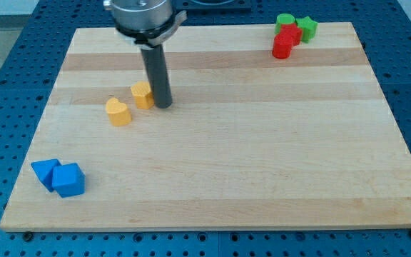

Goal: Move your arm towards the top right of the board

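My tip rests on the wooden board in the upper left part of the view. It stands right beside a yellow block, on that block's right side; whether they touch is unclear. A second yellow block lies a little lower left. At the view's top right sit two red blocks and two green blocks in a tight cluster. Two blue blocks lie together at the view's bottom left.
The board lies on a blue perforated table. The arm's grey mount hangs above the board's top left edge.
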{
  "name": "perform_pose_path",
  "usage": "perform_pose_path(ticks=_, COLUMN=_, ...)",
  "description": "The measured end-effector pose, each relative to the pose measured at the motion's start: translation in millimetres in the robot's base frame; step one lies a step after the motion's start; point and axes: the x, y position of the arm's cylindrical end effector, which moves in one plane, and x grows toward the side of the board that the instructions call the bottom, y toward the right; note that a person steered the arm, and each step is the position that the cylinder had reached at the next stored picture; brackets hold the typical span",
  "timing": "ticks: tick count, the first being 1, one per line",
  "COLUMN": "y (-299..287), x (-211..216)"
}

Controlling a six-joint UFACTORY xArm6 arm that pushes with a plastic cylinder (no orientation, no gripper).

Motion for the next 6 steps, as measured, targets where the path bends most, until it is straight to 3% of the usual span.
perform_pose_path(ticks=3, y=69.6, x=-98.5)
perform_pose_path(ticks=6, y=234.6, x=-78.6)
